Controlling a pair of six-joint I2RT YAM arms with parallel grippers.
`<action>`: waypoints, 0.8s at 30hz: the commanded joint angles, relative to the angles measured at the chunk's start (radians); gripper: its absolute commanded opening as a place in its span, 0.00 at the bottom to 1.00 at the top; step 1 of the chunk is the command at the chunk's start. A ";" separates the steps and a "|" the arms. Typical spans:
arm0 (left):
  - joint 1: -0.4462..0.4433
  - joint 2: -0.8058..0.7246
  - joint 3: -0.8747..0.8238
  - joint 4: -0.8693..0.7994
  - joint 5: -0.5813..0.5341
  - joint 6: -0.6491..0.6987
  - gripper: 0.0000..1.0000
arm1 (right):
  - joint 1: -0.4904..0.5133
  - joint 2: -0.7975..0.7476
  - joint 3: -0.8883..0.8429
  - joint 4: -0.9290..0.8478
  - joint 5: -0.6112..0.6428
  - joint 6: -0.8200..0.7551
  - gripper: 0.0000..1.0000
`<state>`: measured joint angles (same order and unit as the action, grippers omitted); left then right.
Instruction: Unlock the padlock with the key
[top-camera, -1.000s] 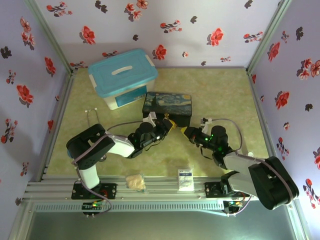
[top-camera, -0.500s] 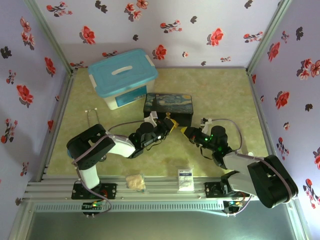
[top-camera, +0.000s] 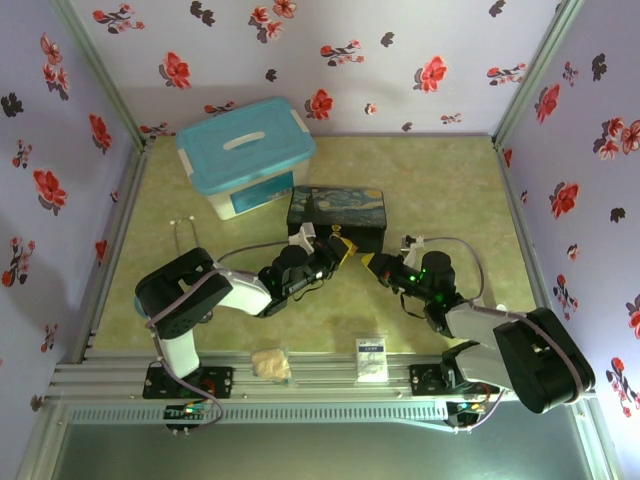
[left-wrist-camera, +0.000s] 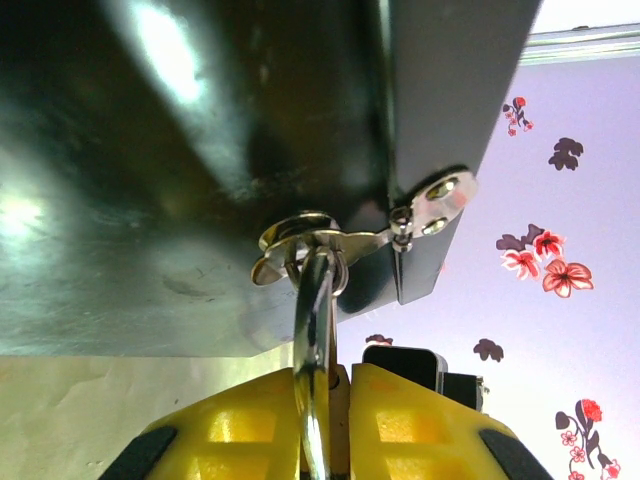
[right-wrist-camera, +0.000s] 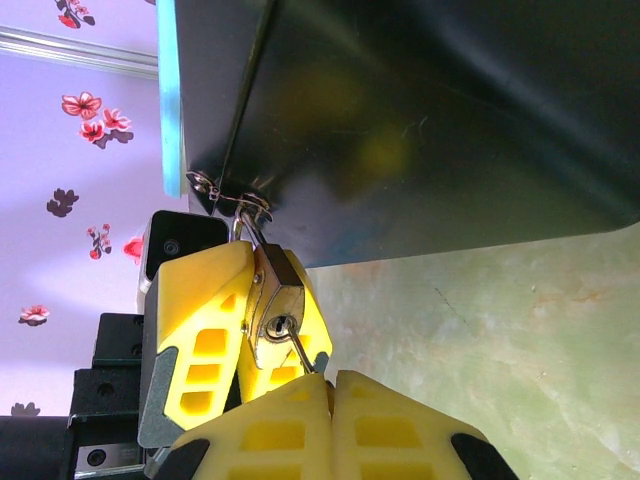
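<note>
The brass padlock (right-wrist-camera: 272, 305) hangs by its silver shackle (left-wrist-camera: 313, 320) from the hasp (left-wrist-camera: 300, 240) on the dark Starry Night box (top-camera: 335, 210). My left gripper (left-wrist-camera: 335, 420) is shut on the padlock's body, its yellow fingers (right-wrist-camera: 200, 320) pressed on both sides. The thin silvery key (right-wrist-camera: 300, 350) sticks into the keyhole on the padlock's underside. My right gripper (right-wrist-camera: 330, 385) is shut on the key's head, just below the padlock. In the top view the left gripper (top-camera: 340, 250) and the right gripper (top-camera: 372, 262) meet at the box's front edge.
A white bin with a teal lid (top-camera: 245, 150) stands behind the box on the left. A white packet (top-camera: 371, 355) and a beige lump (top-camera: 269, 362) lie near the front rail. A thin grey metal tool (top-camera: 180, 235) lies at the left.
</note>
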<state>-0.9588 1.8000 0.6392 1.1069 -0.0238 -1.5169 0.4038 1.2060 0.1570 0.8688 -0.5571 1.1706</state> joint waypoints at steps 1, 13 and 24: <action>-0.015 0.000 0.039 0.084 0.029 -0.004 0.00 | -0.007 0.019 0.017 0.043 0.003 -0.020 0.00; -0.018 0.028 0.017 0.105 0.033 -0.023 0.00 | -0.016 0.013 0.008 0.049 -0.002 -0.017 0.00; -0.013 0.053 0.021 0.131 0.039 -0.029 0.00 | -0.015 -0.010 -0.002 0.038 -0.006 -0.023 0.00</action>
<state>-0.9623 1.8469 0.6399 1.1595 -0.0139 -1.5436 0.3923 1.2205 0.1558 0.8864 -0.5575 1.1706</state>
